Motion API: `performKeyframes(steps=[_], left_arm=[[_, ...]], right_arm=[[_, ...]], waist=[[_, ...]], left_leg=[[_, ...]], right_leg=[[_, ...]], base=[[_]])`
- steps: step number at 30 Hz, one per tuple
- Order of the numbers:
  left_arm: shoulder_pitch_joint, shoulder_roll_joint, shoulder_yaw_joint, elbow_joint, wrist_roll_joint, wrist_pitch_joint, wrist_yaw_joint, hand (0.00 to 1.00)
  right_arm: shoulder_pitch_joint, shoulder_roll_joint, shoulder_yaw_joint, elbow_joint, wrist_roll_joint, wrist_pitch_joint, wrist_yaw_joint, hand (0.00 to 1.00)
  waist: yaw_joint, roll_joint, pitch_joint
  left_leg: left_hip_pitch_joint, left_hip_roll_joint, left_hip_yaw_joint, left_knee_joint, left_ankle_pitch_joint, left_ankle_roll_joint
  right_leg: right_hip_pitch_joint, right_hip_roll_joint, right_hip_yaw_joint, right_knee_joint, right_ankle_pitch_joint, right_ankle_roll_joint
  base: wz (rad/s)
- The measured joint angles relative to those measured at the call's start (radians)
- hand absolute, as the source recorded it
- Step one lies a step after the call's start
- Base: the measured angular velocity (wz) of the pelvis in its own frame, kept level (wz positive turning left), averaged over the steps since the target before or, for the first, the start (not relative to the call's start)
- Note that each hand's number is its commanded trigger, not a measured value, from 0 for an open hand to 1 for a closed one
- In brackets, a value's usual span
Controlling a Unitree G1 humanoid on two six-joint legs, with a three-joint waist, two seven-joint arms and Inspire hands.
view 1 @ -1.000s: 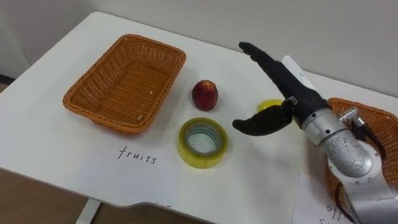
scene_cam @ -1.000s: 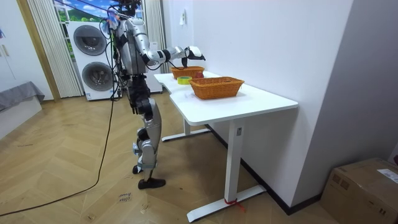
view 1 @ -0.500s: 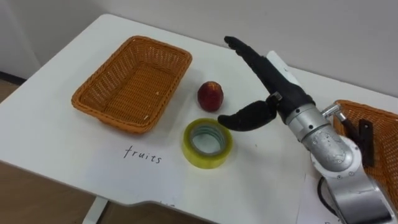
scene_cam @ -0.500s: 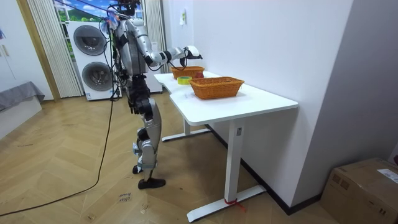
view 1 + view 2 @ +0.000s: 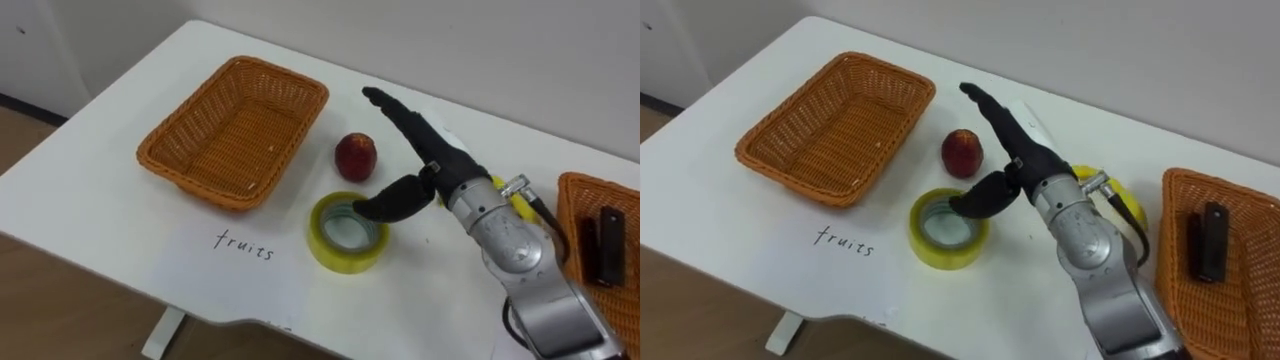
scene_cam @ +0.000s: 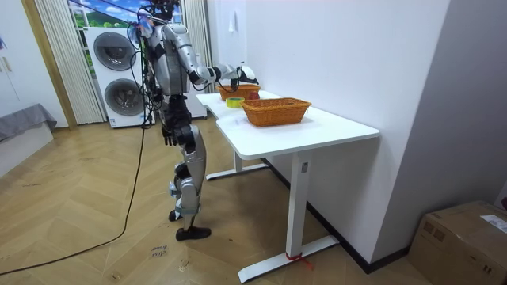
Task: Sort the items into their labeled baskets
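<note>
Left eye view: right hand (image 5: 441,166), fingers (image 5: 400,113) straight, over glossy yellow tape ring (image 5: 340,243) beside round apple (image 5: 356,156).

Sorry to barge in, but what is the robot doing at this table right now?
The robot is sorting items into baskets. Its right hand, open, reaches over the white table, thumb above the yellow tape roll, fingers beside the red apple. Both lie on the table, not yet sorted. The fruits basket is empty; the other basket holds a black item. Its left hand hangs at its side.

R hand (image 5: 440,166) open above tape (image 5: 346,233), beside apple (image 5: 355,156).
</note>
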Motion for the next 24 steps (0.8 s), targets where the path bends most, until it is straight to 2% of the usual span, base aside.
performKeyframes(steps=[4, 13, 21, 24], left_arm=[[0.001, -0.006, 0.0, 0.001, 0.0, 0.005, 0.001, 0.0], [0.001, -0.019, -0.003, 0.005, 0.0, 0.007, 0.003, 0.0], [0.001, -0.02, -0.003, 0.005, 0.0, 0.007, 0.019, 0.0], [0.001, -0.021, -0.003, 0.005, 0.0, 0.007, 0.022, 0.0]], right_arm=[[0.0, 0.0, 0.0, 0.043, -0.002, 0.001, -0.02, 0.0], [-0.002, 0.005, 0.0, 0.107, -0.032, 0.0, -0.061, 0.0], [-0.002, 0.022, 0.0, 0.109, -0.035, 0.0, -0.087, 0.0], [-0.002, 0.026, 0.0, 0.118, -0.036, 0.0, -0.093, 0.0]], waist=[[0.009, 0.001, 0.0008], [0.013, 0.02, 0.0137], [0.015, 0.019, 0.0129], [0.015, 0.02, 0.0103]], left_leg=[[-0.002, -0.007, -0.01, 0.004, 0.001, 0.001], [-0.005, -0.012, -0.021, 0.005, 0.005, 0.007], [-0.005, -0.016, -0.022, 0.004, 0.006, 0.008], [-0.005, -0.016, -0.022, 0.004, 0.006, 0.009]], right_leg=[[0.004, -0.002, -0.01, 0.0, 0.0, 0.0], [0.006, -0.012, -0.026, 0.001, -0.003, 0.005], [0.006, -0.013, -0.027, 0.001, -0.002, 0.006], [0.006, -0.013, -0.027, 0.001, -0.002, 0.006]], base=[[0.08], [0.02], [0.0], [0.0]])
